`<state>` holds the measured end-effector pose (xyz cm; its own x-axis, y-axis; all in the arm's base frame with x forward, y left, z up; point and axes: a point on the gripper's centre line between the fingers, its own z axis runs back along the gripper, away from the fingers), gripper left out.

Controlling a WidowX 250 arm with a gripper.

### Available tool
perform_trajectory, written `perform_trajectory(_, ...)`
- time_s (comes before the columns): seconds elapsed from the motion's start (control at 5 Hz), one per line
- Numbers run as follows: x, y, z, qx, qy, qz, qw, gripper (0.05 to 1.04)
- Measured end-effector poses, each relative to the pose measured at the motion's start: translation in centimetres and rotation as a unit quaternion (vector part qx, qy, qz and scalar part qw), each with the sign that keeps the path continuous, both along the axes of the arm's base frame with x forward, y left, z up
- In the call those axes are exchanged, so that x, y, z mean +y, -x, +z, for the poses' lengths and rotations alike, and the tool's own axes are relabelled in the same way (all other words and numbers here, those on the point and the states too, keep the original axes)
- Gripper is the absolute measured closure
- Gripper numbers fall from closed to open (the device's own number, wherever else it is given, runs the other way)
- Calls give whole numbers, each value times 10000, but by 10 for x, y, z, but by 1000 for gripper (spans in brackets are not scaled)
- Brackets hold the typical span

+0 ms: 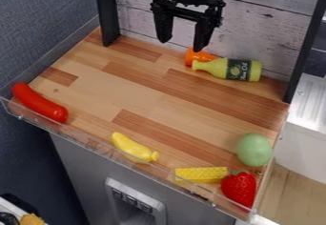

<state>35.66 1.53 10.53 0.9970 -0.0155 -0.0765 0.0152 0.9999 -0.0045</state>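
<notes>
Clock positions are read from the middle of the wooden table [153, 95], with 12 o'clock at its far edge. The black hand [182, 45] hangs near 12 o'clock, in front of the whitish plank wall [270, 24], fingertips down. Its two fingers are spread apart, and the planks can be seen between them.

Nearest to the hand are two items at 1 to 2 o'clock. The bottle [219, 68], yellow-green with a dark label, lies on its side, neck toward 9 o'clock and base toward 3 o'clock. An orange object [196, 56] lies behind the neck and is partly hidden by it; whether the two touch cannot be determined.

Remaining items are located as follows. The red sausage [39, 103] lies at 9 o'clock, slanting from 10 toward 4 o'clock. The yellow banana [132, 147] lies between 6 and 7 o'clock, knobbed end toward 4 o'clock. The yellow corn [200, 174] lies at 5 o'clock, lengthwise from 9 to 3 o'clock. The red strawberry [239, 189] sits just beside the corn's 3 o'clock end. The green ball [254, 149] sits at 4 o'clock, near the strawberry. A clear rail [89, 144] borders the table's near edge.
</notes>
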Motion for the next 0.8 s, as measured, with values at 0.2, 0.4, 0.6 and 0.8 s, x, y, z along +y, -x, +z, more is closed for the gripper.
perform_trajectory(0.2, 13, -1, -2, 135, 44, -213, 9997, 83)
perform_trajectory(0.4, 51, -13, -4, 150, 69, -319, 9994, 87)
perform_trajectory(0.6, 86, -25, 1, 135, 92, -480, 9987, 84)
perform_trajectory(0.8, 122, -34, -3, 182, 134, -451, 9987, 89)
